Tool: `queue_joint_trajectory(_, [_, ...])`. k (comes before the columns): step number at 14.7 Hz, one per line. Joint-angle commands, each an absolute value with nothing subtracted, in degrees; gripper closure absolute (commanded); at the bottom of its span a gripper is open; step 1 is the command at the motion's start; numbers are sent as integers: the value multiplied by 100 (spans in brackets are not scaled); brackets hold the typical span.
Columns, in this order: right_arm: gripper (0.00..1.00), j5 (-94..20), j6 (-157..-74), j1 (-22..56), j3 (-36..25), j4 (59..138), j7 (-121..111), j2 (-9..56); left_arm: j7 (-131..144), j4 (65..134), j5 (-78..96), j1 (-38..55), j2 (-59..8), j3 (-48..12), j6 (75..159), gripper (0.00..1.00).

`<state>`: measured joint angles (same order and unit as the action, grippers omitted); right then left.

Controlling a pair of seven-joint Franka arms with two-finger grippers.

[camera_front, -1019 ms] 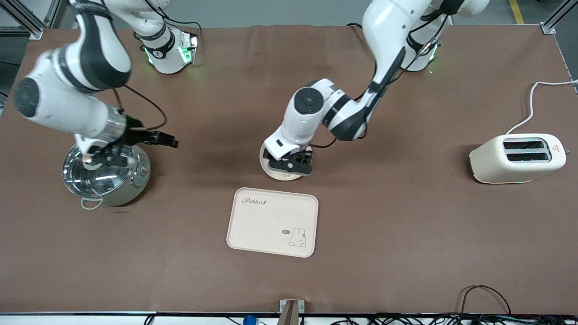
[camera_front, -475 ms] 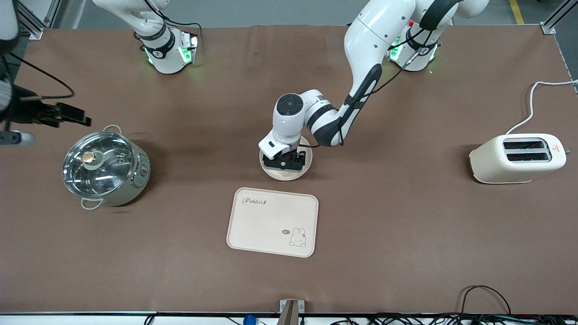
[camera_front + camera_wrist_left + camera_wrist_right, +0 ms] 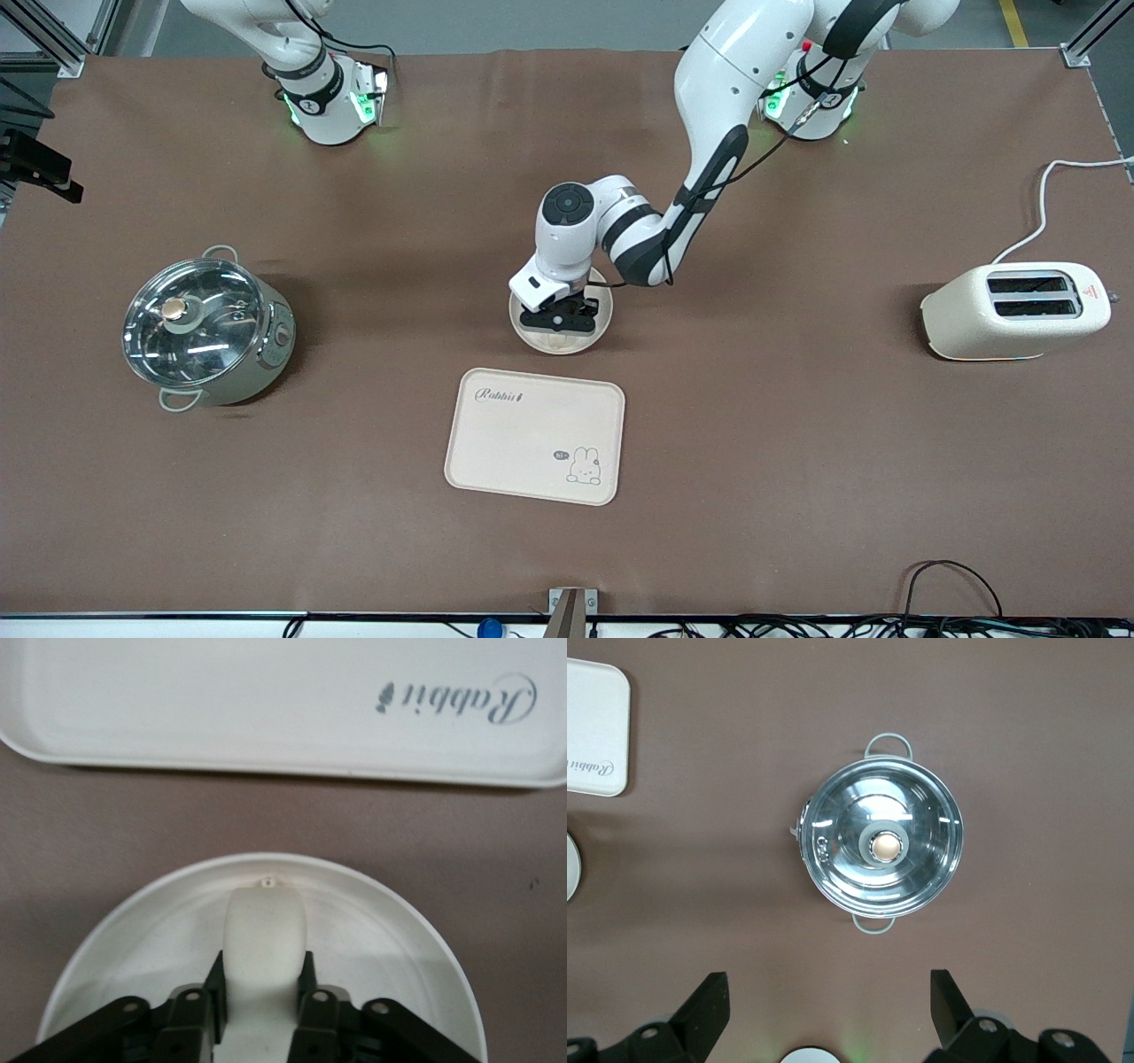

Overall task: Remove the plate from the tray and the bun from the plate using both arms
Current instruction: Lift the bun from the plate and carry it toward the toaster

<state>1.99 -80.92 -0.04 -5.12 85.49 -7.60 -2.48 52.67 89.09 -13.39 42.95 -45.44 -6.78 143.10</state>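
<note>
Left gripper [image 3: 260, 992] is down in the plate [image 3: 559, 344], fingers [image 3: 213, 988] pressed against both sides of the bun [image 3: 263, 948], clamped on it. The bun sits in the plate's middle, lengthwise between the fingers. The plate is off the tray [image 3: 534, 436], on the table just beside the tray's "Rabbit" edge, farther from the front camera than the tray.

Right gripper [image 3: 828, 1001] waits high above the table near the pot [image 3: 879, 846], fingers wide apart, empty.

Handling: the bun looks soft and light, likely to squash, so a gentle pinch at its waist should do. The plate looks stiff, smooth and light; it could slide or lift along.

Views: left wrist shows finger contact on the bun; from the front the gripper hides the bun. Right wrist shows the right jaws; the front view barely catches that arm at its edge.
</note>
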Motion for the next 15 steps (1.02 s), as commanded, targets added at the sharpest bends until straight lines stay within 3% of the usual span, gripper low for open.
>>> queue_joint_trajectory(1, [0, 343, -8288, 167, -519, 8578, -747, -272, 5143, 9018, -1451, 3974, -3861, -685, 13347, 100])
queue_joint_trajectory(5, [0, 281, -8718, 132, -527, 8894, -747, -272, 3345, 9061, -828, 2527, -3173, -887, 12358, 98])
queue_joint_trajectory(11, [0, 264, -8798, 132, -554, 8903, -747, -237, 855, 9517, -756, 416, -3322, -1370, 12909, 95])
queue_joint_trajectory(12, [0, 255, -8798, 123, -545, 8912, -747, -237, 739, 9606, -756, 239, -3383, -1432, 13068, 91])
queue_joint_trajectory(13, [0, 211, -8798, 123, -554, 8912, -747, -237, 643, 9667, -747, 159, -3453, -1441, 13209, 81])
queue_joint_trajectory(14, [0, 185, -8798, 123, -554, 8912, -747, -237, 563, 9755, -756, 89, -3541, -1441, 13384, 54])
queue_joint_trajectory(15, [0, 185, -8798, 123, -554, 8912, -747, -237, 545, 9930, -756, 18, -3594, -1441, 13742, 3])
